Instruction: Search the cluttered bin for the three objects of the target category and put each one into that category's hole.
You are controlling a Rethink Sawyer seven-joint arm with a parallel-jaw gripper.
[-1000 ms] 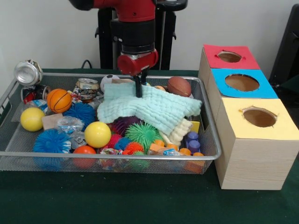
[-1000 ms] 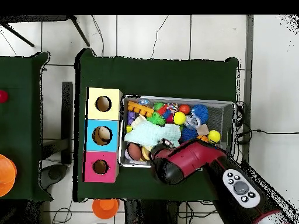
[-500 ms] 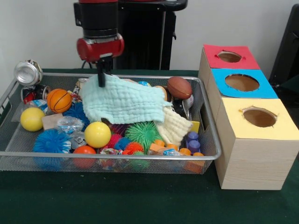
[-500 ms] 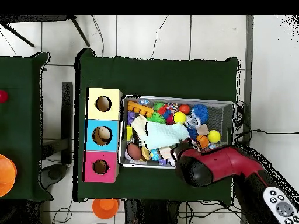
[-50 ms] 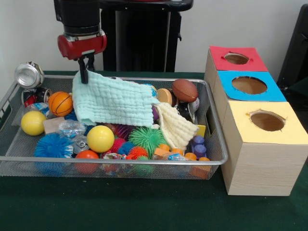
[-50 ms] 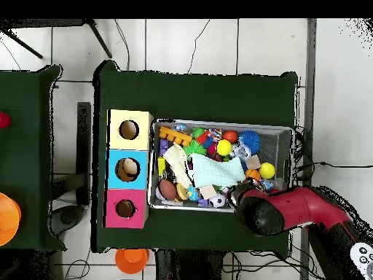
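My gripper (image 5: pixel 84 72) hangs over the bin's far left part, shut on a corner of the mint green cloth (image 5: pixel 113 103). That corner is lifted and the rest drapes over the toys. A cream cloth (image 5: pixel 175 127) lies partly under it on the right. Uncovered in the wire bin (image 5: pixel 110 161) are a brown football (image 5: pixel 185 89), an orange basketball (image 5: pixel 60 103), two yellow balls (image 5: pixel 100 138) (image 5: pixel 32 122) and a green spiky ball (image 5: pixel 147 137). From overhead the arm's head (image 6: pixel 258 211) hides the gripper, and the mint cloth (image 6: pixel 215 171) spreads beside it.
The sorting box stands right of the bin with a red hole (image 5: pixel 236 58), a blue hole (image 5: pixel 249 85) and a yellow hole (image 5: pixel 267 121). A crushed can (image 5: pixel 29 74) leans on the bin's far left corner. Blue spiky balls (image 5: pixel 53 144) and small blocks fill the front.
In the front view the gripper has moved left and slightly up, dragging the mint cloth with it. The football and other toys at the far right are now uncovered.
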